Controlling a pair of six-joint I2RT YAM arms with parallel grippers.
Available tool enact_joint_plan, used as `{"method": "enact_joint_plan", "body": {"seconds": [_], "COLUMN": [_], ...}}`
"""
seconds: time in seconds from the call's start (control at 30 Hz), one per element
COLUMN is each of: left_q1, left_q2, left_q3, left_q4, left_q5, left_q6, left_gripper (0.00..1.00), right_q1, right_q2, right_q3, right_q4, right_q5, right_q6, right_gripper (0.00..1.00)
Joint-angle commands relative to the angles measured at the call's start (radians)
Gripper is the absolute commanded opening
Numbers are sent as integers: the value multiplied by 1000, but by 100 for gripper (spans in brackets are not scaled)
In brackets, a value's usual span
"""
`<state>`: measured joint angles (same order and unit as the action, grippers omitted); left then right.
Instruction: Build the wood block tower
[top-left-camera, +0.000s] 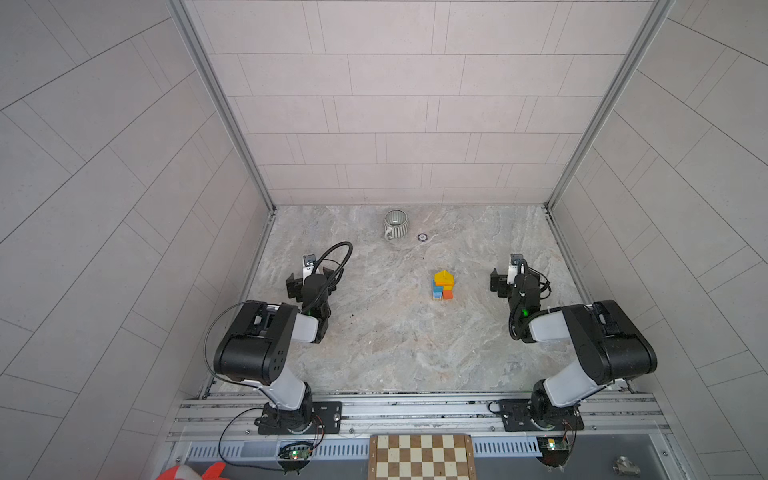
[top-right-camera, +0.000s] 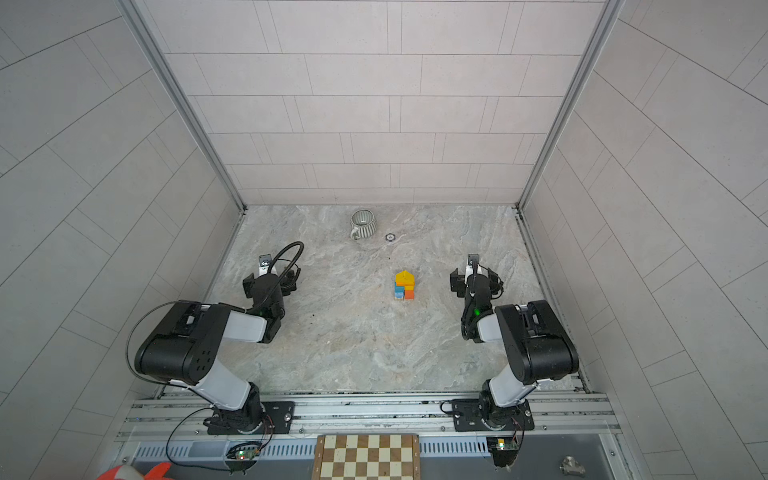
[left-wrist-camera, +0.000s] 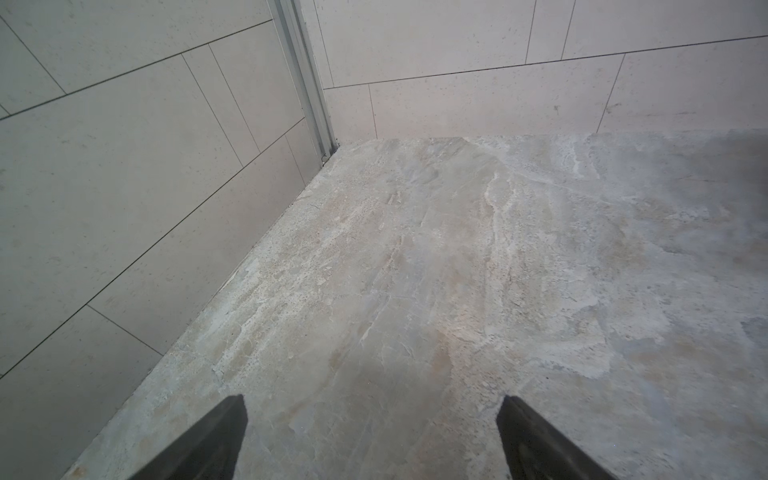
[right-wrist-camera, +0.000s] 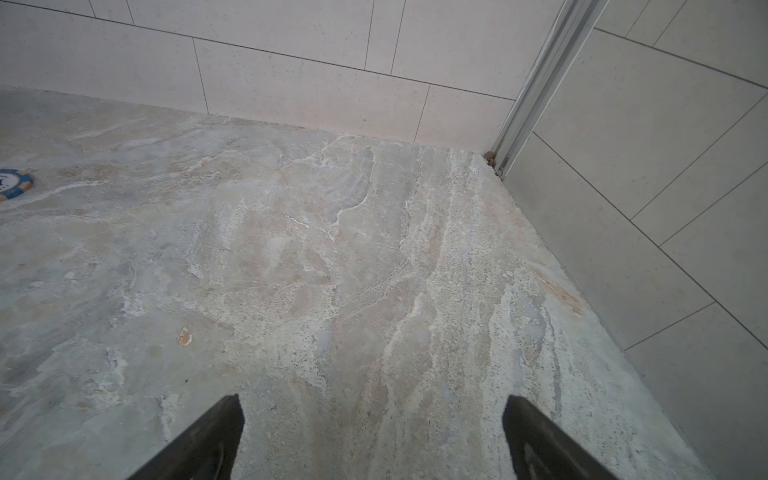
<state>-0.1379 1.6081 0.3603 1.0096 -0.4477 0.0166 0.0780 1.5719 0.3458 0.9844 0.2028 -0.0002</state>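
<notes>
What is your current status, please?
Left tool open, empty. Right tool open, empty. Wood block tower standing mid-table, untouched. Grey cup far back, not obstructing.

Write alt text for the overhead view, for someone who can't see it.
A small multicolour wood block tower stands on a marbled table between the left gripper and the right gripper, nearer the right; both are open and empty. A grey ribbed cup sits at the table's far end; a chessboard lies off its near end.

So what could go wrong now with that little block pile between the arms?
The block tower stands narrow, so a nudge might topple it. The right gripper, open and empty, sits nearest; a careless sweep could hit it. Neither wrist view shows the tower, so aiming may be harder.
</notes>
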Motion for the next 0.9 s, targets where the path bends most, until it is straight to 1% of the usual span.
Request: {"method": "enact_joint_plan", "body": {"seconds": [0.0,0.23,0.43,0.5,0.53,0.57,0.6,0.63,0.67,0.73,0.8,0.83,0.87], "left_q1": [-6,-7,-6,-9,-9,-11,-9,-11,-12,-12,-11,-16,-10], "left_q2": [-3,-2,-2,-4,-1,8,10,-25,-51,-51,6,27,-9], "left_q3": [-11,-14,-15,-41,-82,-142,-180,-179,-183,-171,-111,-75,-45], "left_q4": [42,47,51,98,172,284,337,292,261,240,235,195,97], "left_q5": [-11,-13,-14,3,40,84,122,128,135,119,122,90,74], "left_q6": [2,5,6,13,25,33,35,47,49,36,61,73,39], "left_gripper": [100,100,100,100,100,100,100,100,100,100,100,100,100], "right_q1": [3,3,-7,-8,-8,-6,-5,-6,-5,-1,0,0,0], "right_q2": [8,10,7,6,4,5,10,30,63,33,18,12,6], "right_q3": [-3,1,8,1,-19,-59,-109,-168,-193,-146,-91,-58,-32], "right_q4": [28,24,5,18,54,135,233,355,443,323,206,137,78], "right_q5": [9,8,-16,-16,-31,-59,-84,-110,-114,-103,-83,-70,-58], "right_q6": [-15,-15,-8,-8,-11,-19,-29,-38,-47,-46,-41,-36,-34], "right_gripper": [99,99,99,99,99,99,99,99,99,99,99,99,99]}}
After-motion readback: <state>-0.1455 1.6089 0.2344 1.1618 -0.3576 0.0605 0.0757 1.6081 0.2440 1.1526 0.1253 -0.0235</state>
